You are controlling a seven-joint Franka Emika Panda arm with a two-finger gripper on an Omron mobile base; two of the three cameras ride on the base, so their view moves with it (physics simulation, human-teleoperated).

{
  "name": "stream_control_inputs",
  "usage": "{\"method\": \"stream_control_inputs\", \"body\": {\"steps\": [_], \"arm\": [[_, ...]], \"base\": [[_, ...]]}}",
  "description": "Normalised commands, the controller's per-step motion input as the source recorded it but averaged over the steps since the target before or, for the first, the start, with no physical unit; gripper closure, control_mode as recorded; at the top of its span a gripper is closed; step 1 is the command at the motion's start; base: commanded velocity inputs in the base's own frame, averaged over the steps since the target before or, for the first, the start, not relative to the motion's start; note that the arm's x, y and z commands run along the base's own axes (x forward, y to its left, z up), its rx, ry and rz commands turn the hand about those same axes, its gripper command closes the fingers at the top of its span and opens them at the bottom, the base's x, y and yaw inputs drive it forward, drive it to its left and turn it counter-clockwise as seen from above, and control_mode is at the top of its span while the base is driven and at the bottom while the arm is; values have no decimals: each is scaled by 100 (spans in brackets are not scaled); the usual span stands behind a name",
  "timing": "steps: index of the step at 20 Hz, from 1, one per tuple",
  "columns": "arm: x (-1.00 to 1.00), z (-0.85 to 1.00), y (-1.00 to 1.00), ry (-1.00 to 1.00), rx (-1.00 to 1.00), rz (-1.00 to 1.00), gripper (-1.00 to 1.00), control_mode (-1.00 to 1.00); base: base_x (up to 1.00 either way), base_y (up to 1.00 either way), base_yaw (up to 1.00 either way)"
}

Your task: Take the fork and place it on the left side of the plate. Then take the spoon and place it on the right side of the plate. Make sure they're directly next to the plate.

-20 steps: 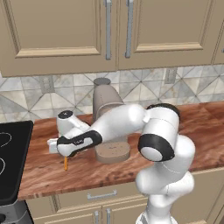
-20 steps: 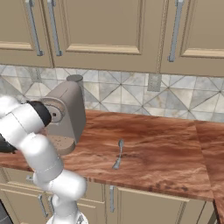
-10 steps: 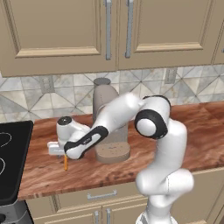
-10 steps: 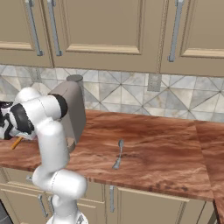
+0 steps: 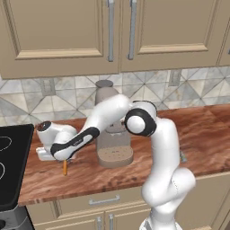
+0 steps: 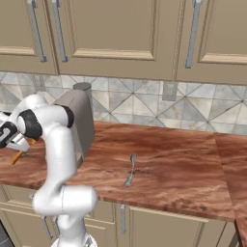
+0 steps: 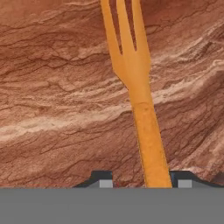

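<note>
The orange fork lies on the brown counter, tines pointing away from the hand camera. Its handle runs down between my gripper's two finger tips, close to the right one, with a gap on the left. The gripper is open. From the left base camera the fork pokes out under my hand at the counter's left end, and it shows again beside the arm from the right. The grey spoon lies alone mid-counter, far to the right. The plate is hidden or out of view.
A grey coffee machine stands just right of the hand, against the tiled wall. A black stove top borders the counter's left end. Cabinets hang overhead.
The arm's elbow has swung up, while the hand has stayed over the fork. The fork has shifted slightly left; the spoon lies where it was.
</note>
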Motion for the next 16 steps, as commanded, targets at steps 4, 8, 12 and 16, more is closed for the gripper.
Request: {"method": "stream_control_inputs", "body": {"steps": [4,8,12,16], "arm": [[6,-41,29,0,-8,-6,100,-100],[0,-45,6,0,-3,-9,100,-100],[-20,-12,-7,-18,2,-13,100,-100],[-48,9,-31,-37,15,-20,100,-100]], "base": [[0,0,0],[0,0,0],[0,0,0],[0,0,0]]}}
